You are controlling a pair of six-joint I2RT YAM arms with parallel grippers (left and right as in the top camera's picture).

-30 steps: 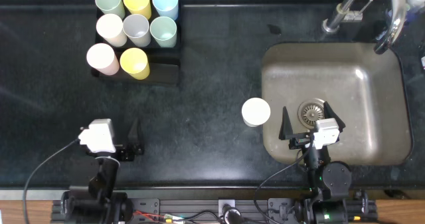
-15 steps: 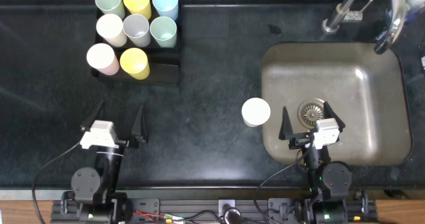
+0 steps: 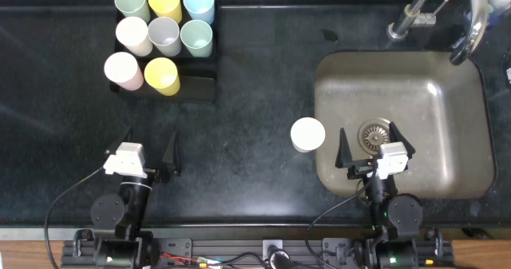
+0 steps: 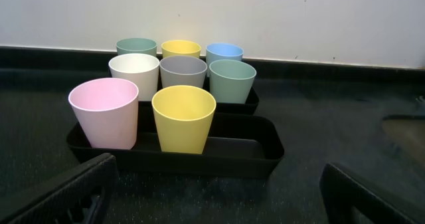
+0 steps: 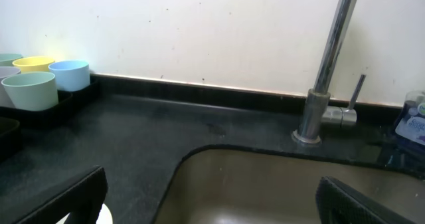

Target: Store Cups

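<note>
Along the far left of the dark worktop, a black back tray stands against the wall edge. It carries six upright cups in two rows of three: green, yellow and blue behind, white, grey and teal in front. Touching its near side is a front tray holding a pink cup at its left end and a yellow cup just beside it. The right end of this tray shows its black floor.

A broad stretch of worktop separates the trays from the left end effector. It hovers near the front edge, facing the trays squarely, with its fingers spread wide and grasping nothing.

Toward the middle there is more open dark surface, running from the wall to the front edge.

Right of centre, a white cup sits alone on the worktop, just beside the left rim of the steel sink and well apart from the trays.

The right end effector is at the left part of the sink, close to the drain. Its fingers are also released and holding nothing, and the white cup is just to its left.

At the far right, a faucet rises from the worktop behind the sink's back rim, beside the wall.
</note>
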